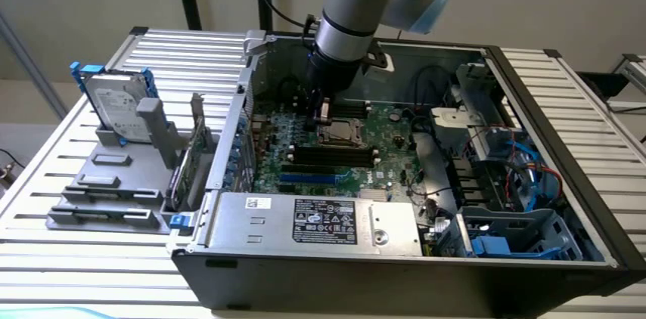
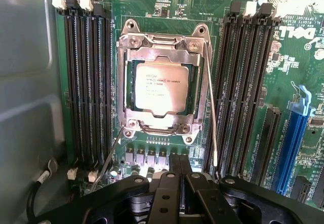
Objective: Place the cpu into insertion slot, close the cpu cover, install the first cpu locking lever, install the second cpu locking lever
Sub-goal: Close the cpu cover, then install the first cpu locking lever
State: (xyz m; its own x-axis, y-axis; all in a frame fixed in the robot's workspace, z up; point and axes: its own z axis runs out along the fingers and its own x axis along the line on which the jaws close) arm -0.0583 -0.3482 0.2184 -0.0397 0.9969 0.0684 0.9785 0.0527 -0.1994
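The cpu (image 2: 159, 87), a pale silver square with printed text, lies flat in the insertion slot (image 2: 129, 27) on the green board. The silver cpu cover (image 2: 200, 89) is folded down around it. One thin wire lever (image 2: 211, 112) runs along one side of the cover. A second lever (image 2: 107, 158) angles away from the opposite corner. My gripper (image 2: 178, 165) is shut, holds nothing, and hangs just short of the socket's near edge. In the exterior view the gripper (image 1: 325, 113) hovers right above the socket (image 1: 340, 132) inside the open computer case.
Long black memory slots (image 2: 88, 82) (image 2: 243, 82) flank the socket, with a blue card slot (image 2: 293, 143) beyond. The grey case wall (image 2: 25, 82) is close by. A power supply (image 1: 323, 221), blue cables (image 1: 525, 160) and a drive on a rack (image 1: 116, 107) are also in view.
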